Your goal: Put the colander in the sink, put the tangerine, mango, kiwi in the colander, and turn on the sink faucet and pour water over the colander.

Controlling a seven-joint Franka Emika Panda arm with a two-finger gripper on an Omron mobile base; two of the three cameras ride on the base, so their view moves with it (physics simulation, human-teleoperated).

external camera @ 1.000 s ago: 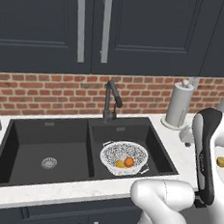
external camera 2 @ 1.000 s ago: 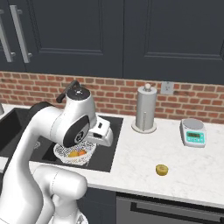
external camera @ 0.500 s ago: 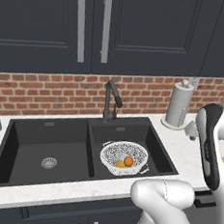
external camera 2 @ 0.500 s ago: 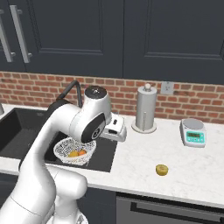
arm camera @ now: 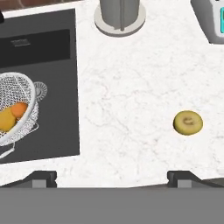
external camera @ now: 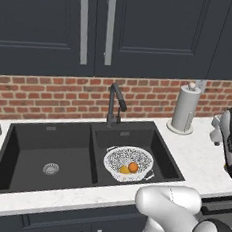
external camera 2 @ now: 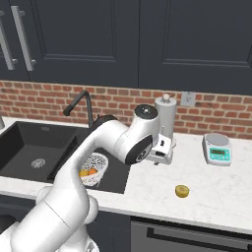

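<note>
Gripper point(arm camera: 112, 177) hangs over the marble counter point(arm camera: 131, 100) right of the sink point(arm camera: 48, 131), jaws spread wide and empty. Kiwi point(arm camera: 188, 123) lies on the counter ahead of the gripper and off toward its right fingertip point(arm camera: 179, 177), apart from it, not between the jaws; in the right base view it sits well in front of the scale point(external camera 2: 218, 149). Colander point(external camera: 128, 163) rests in the right basin with the tangerine point(external camera: 133, 167) and mango point(external camera: 124, 169) inside, touching each other; the faucet point(external camera: 114, 103) stands behind it.
</note>
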